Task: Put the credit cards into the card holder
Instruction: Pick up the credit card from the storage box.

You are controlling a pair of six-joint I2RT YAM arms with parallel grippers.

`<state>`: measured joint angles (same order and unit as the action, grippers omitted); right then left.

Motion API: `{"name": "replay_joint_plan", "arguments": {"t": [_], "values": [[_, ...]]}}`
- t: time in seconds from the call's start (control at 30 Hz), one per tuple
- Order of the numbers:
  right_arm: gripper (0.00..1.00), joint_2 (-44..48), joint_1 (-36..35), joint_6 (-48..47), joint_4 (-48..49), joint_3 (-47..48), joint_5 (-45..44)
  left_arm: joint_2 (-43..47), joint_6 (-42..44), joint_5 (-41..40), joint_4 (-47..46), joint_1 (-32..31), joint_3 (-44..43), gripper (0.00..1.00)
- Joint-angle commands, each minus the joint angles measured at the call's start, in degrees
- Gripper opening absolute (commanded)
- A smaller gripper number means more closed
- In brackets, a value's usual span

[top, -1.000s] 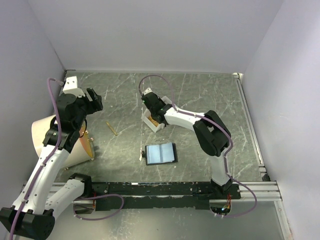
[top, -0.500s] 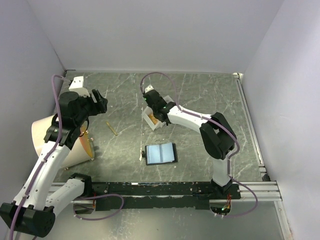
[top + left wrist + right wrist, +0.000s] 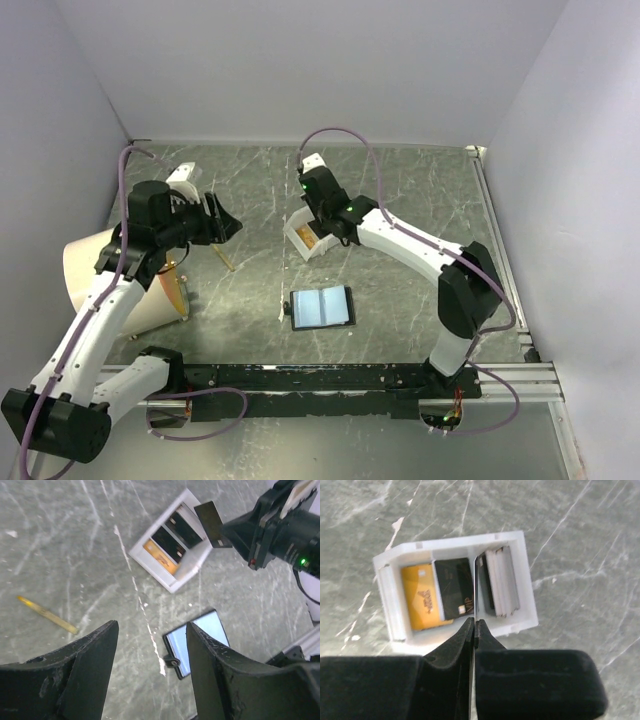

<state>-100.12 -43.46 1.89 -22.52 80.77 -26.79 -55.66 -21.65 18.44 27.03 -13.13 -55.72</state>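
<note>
The left arm [image 3: 95, 320] and the right arm [image 3: 400, 240] had white links with black joints. A purple cable [image 3: 340, 133] ran along each one. Their fingers [image 3: 75, 675] were black and a little scuffed.

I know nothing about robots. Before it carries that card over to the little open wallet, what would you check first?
1. Grip: the right gripper pinches a dark card edge-on. Ok.
2. Card out of the white box: it appears to be held above the box. Ok.
3. Card holder: it lies open, pale inside up. Ok.
4. Path from box to holder: nothing lies in it. Ok.
5. Left gripper: open, holding nothing, well apart from the holder. Ok.
6. A free pocket in the holder: too small to see. Cannot tell.
</note>
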Motion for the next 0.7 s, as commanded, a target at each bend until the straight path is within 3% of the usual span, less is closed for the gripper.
{"name": "replay_joint_plan", "arguments": {"t": [0.0,0.23,0.43,0.67], "values": [[0.0,6.0,0.15,9.66,-5.4,-1.66,5.61,-0.61,-2.8,6.04,-0.21,-2.67,2.26,0.67],[0.0,16.42,0.13,22.38,-8.0,-10.11,14.21,-5.82,-4.79,6.15,-3.4,-10.44,4.14,0.65],[0.0,26.22,0.13,32.86,-3.34,-20.12,22.92,-9.78,-7.26,2.53,-5.49,-18.79,4.97,0.66],[0.0,32.69,0.02,44.42,3.42,-32.37,28.83,-12.58,-9.07,-1.44,-8.61,-23.14,8.41,0.71]]}}
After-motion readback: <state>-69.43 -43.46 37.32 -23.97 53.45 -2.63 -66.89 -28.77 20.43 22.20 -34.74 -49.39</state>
